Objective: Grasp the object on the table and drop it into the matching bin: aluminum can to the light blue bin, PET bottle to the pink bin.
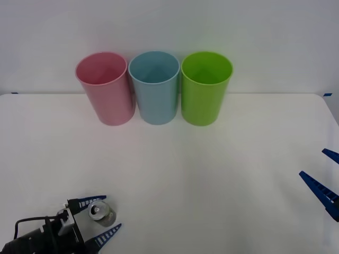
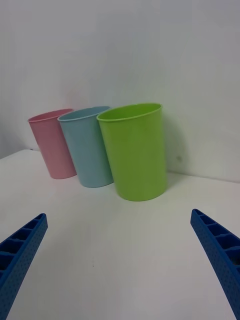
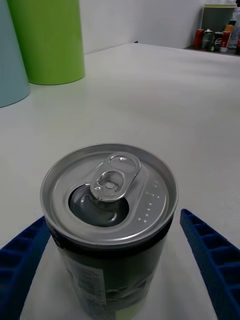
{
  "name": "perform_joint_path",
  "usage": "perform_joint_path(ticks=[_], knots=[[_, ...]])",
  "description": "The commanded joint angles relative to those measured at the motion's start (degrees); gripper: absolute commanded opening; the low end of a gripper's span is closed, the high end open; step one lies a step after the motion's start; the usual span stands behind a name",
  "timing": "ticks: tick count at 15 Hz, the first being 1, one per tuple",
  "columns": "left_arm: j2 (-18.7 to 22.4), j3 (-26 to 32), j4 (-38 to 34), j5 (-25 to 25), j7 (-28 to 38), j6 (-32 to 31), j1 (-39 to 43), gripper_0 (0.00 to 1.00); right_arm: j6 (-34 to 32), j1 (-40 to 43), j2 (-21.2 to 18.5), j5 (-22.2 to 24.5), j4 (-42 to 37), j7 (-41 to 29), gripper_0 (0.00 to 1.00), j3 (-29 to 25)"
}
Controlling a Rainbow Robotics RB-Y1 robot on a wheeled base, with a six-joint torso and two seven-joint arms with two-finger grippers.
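Standing upright on the white desk (image 1: 175, 174), the can (image 1: 101, 214) sits at about 7 o'clock in the front view, between the two spread blue fingers of the left tool (image 1: 100, 216). One finger (image 1: 91, 200) lies just beyond the can, the other (image 1: 107, 235) on its near side; in the left wrist view a sliver of desk shows between the can (image 3: 109, 220) and the finger at one side, while at the other side contact cannot be judged, so the tool is open around the can, not clamped. That view shows the can's silver top, pull tab and opened mouth; the print on its dark body is too cut off to read. The left arm is cropped by the frame's corner. At 12 o'clock three bins stand in a row by the wall: pink (image 1: 105, 87), blue (image 1: 154, 86), green (image 1: 205, 87), neighbours touching or nearly so. The right tool (image 1: 326, 177) waits at 4 o'clock, fingers wide apart, partly cut off by the frame edge.
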Motion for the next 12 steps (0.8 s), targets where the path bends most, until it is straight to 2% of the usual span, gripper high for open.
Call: perform_joint_path(ticks=[1, 2, 3, 4, 12], knots=[[0.0, 0.0, 0.0, -0.1, 0.0, 0.3, -0.1, 0.23, 0.0, 0.0, 0.0, 0.0, 0.0, 0.0, 1.0, 0.0], [0.0, 0.0, 0.0, -0.2, -0.2, 0.2, -0.1, 0.11, 0.0, 0.0, 0.0, 0.0, 0.0, 0.0, 1.0, 0.0], [0.0, 0.0, 0.0, -0.2, -0.3, 0.2, -0.2, 0.03, 0.0, 0.0, 0.0, 0.0, 0.0, 0.0, 1.0, 0.0], [0.0, 0.0, 0.0, -0.2, -0.3, 0.3, -0.3, 0.01, 0.0, 0.0, 0.0, 0.0, 0.0, 0.0, 1.0, 0.0], [0.4, 2.2, -0.1, 2.2, 0.3, -0.9, 0.2, 0.0, 0.0, 0.0, 0.0, 0.0, 0.0, 0.0, 1.0, 0.0]])
